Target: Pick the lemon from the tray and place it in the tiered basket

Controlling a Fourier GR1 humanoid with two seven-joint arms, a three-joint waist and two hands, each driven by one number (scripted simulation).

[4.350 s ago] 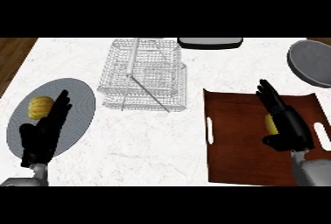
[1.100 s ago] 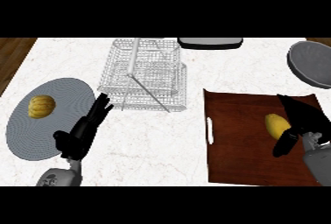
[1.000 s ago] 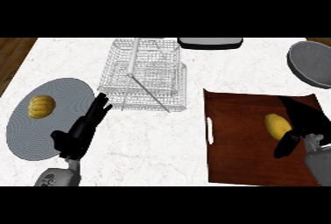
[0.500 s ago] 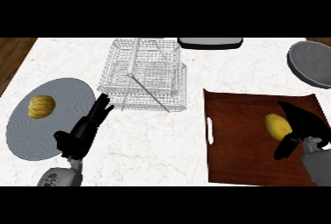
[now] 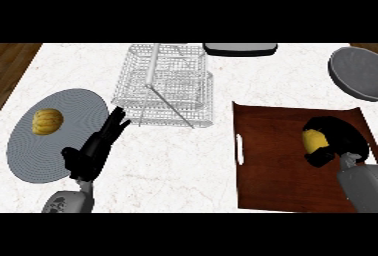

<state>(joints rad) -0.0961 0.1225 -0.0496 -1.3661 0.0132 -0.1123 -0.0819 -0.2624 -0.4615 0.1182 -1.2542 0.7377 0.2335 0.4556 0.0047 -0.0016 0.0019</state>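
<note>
Counter: white marbled top (image 5: 184,165), with wood floor showing at the far left edge.
Tray: dark brown wooden tray (image 5: 277,165) at the right, a slot handle cut in its left side.
Lemon: yellow lemon (image 5: 316,141) over the tray's right part, partly hidden by the fingers round it; whether it touches the tray cannot be told.
Right hand: black right hand (image 5: 338,142) curled round the lemon, fingers wrapped over its far and right sides, grey forearm below.
Tiered basket: white wire tiered basket (image 5: 168,85) at centre top, well apart from the lemon.
Left hand: left hand (image 5: 94,149) with fingers straight and together, holding nothing, at the plate's right rim.
Plate: grey round plate (image 5: 59,150) at the left.
Pastry: small golden ridged pastry (image 5: 47,121) on the plate's upper left.
Other items: grey dish (image 5: 356,72) at the top right; dark flat object (image 5: 241,48) at the top edge.
</note>
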